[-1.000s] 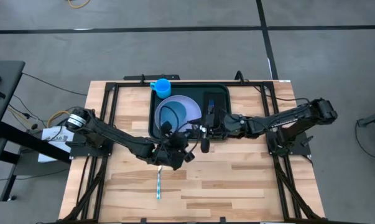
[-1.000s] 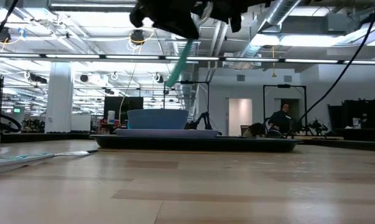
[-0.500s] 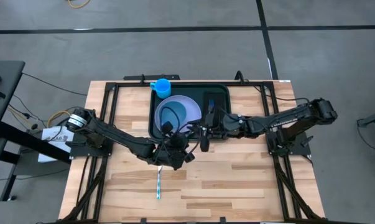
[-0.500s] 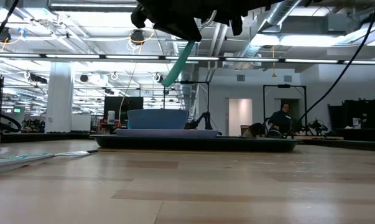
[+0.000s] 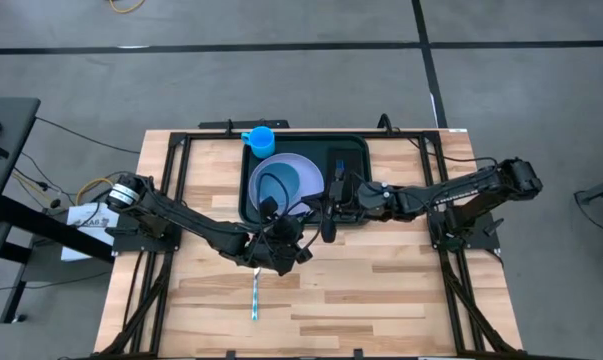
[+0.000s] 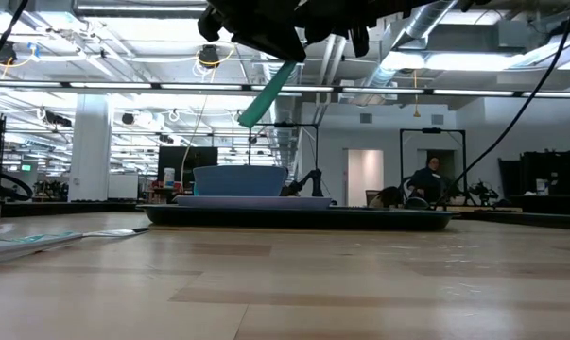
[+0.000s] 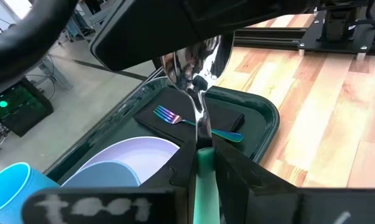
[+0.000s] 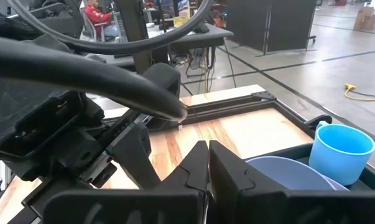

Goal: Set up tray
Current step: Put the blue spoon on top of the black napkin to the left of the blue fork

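Dark green tray (image 5: 356,150) at upper centre of wooden table (image 5: 381,290), holding lavender plate (image 5: 316,172) with blue bowl (image 5: 281,183), black napkin (image 7: 227,115) with iridescent fork (image 7: 175,116). Blue cup (image 5: 259,138) at tray's upper-left corner. Left gripper (image 5: 277,250) mid-frame just below tray, clenched on teal-handled spoon (image 7: 203,124). Right gripper (image 5: 328,213) pinched together at spoon's metal end, overlapping tray's lower edge. Second teal utensil (image 5: 255,297) lying lower centre. Person (image 6: 423,179) far in background.

High view looking straight down; low view facing level across table; both sharing tray (image 5: 353,150) (image 6: 360,218).
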Controlling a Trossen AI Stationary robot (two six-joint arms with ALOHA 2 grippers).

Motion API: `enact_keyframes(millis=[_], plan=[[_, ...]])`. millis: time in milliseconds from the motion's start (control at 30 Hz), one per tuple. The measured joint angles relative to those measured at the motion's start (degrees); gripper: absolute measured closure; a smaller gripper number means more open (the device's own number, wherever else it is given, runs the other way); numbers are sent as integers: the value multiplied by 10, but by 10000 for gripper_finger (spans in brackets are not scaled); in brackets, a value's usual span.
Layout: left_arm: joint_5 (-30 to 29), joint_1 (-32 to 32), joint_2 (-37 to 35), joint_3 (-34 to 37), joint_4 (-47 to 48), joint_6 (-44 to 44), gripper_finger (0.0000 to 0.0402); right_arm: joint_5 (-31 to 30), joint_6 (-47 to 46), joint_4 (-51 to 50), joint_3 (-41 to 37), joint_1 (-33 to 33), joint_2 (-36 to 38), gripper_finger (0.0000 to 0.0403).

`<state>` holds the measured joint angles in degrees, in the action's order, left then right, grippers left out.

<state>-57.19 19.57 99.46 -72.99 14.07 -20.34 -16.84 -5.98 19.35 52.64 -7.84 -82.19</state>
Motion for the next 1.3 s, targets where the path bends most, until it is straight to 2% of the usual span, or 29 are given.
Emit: enact_keyframes(millis=[400,700,833,1167,1300], plan=[[2,0,0,-2,10,2,372,5,-2,-42,0,0,32,402],[46,-1,-2,-3,12,1,362,10,-1,-131,-2,0,85,401],[67,0,5,4,41,-5,361,2,-1,-141,2,0,113,401],[26,1,0,-6,51,-20,371,6,-25,-235,1,-4,157,402],[25,1,0,-5,51,-14,373,31,-31,-277,0,-4,163,399]])
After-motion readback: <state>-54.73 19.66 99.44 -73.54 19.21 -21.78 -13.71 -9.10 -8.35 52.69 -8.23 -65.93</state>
